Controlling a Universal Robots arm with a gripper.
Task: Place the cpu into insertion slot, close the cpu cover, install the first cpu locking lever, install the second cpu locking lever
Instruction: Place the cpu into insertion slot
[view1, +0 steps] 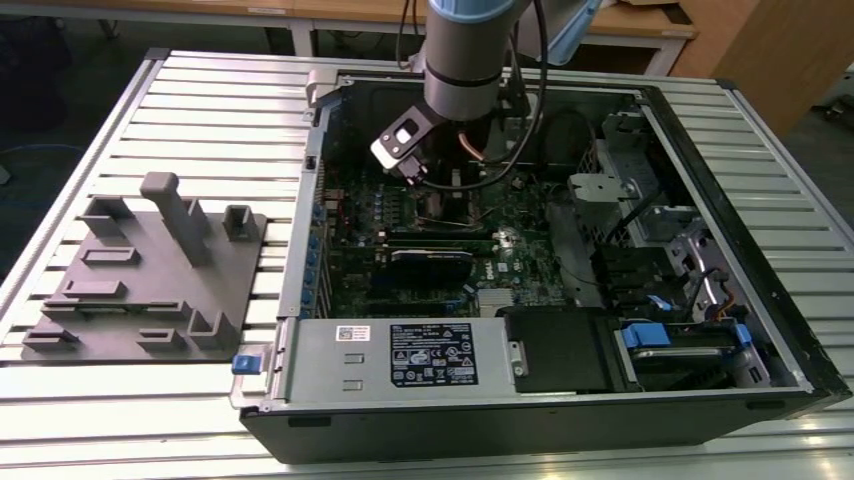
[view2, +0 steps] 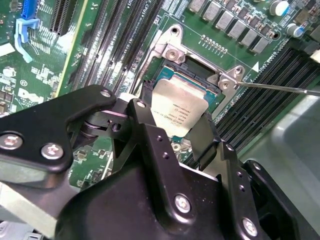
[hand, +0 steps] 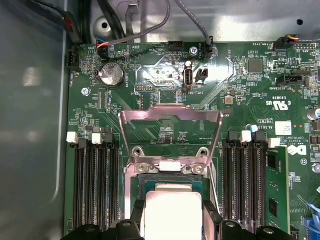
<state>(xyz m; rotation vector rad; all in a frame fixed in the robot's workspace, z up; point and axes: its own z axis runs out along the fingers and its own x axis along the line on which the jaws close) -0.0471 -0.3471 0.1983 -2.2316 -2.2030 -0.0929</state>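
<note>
Inside pc case (view1: 534, 435), gripper (view2: 176, 119) pinches cpu (view2: 182, 102) by opp. edges, chip at insertion slot (view2: 172, 52); seated or not, cannot tell. The cpu cover (hand: 170, 114) stands flipped open beside slot

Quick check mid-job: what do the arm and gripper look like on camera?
The arm is a grey cylinder with a pale blue band higher up, black cables hanging beside it. The gripper is black: flat, angular link plates fastened with silvery screws, ending in two slim black jaws.
</note>
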